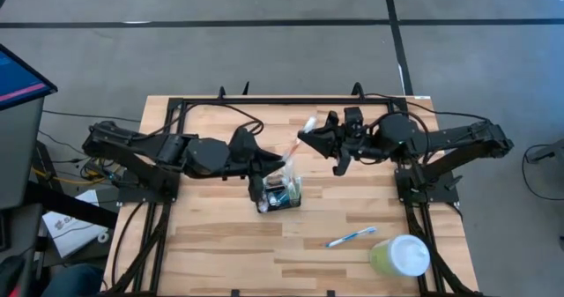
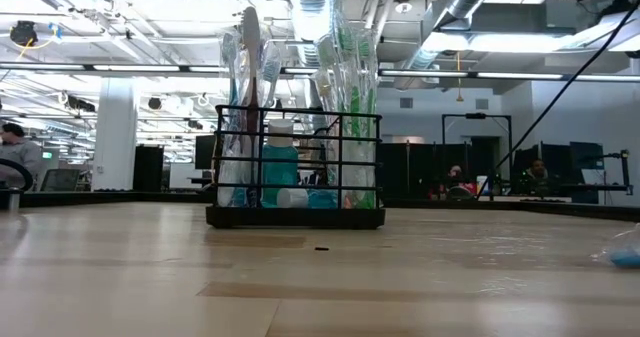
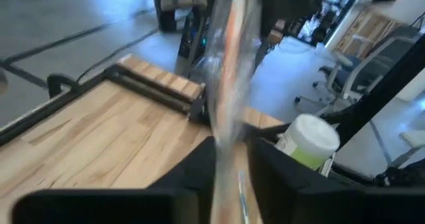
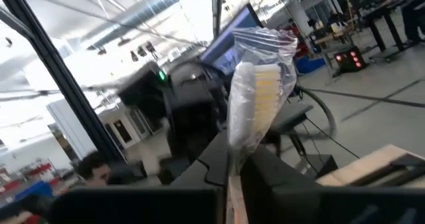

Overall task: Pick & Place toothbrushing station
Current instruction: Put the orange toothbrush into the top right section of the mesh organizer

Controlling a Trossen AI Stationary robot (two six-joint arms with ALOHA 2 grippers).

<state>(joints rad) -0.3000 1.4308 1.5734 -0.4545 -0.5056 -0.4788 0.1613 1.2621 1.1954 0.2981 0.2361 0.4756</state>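
Toothbrushing station sits centre of the high view, slightly below the middle, on the wooden table; in the low view it reads as a black wire-frame holder standing upright and already crowded with wrapped brushes and a teal bottle. A wrapped toothbrush spans between the two arms just above the station. Right gripper, centre-right of the high view, is clamped on the bagged head end of the toothbrush. Left gripper, just left of and above the station, has its fingers close either side of the wrapped handle; whether they grip it or have let go, cannot tell. Judgement: the holder looks light and rigid, thin wire, top-heavy with its load, likely to tip or slide if nudged; best held by the frame's upper rail, not the crinkly, slippery wrappers. A loose blue toothbrush and green cup lie lower right.
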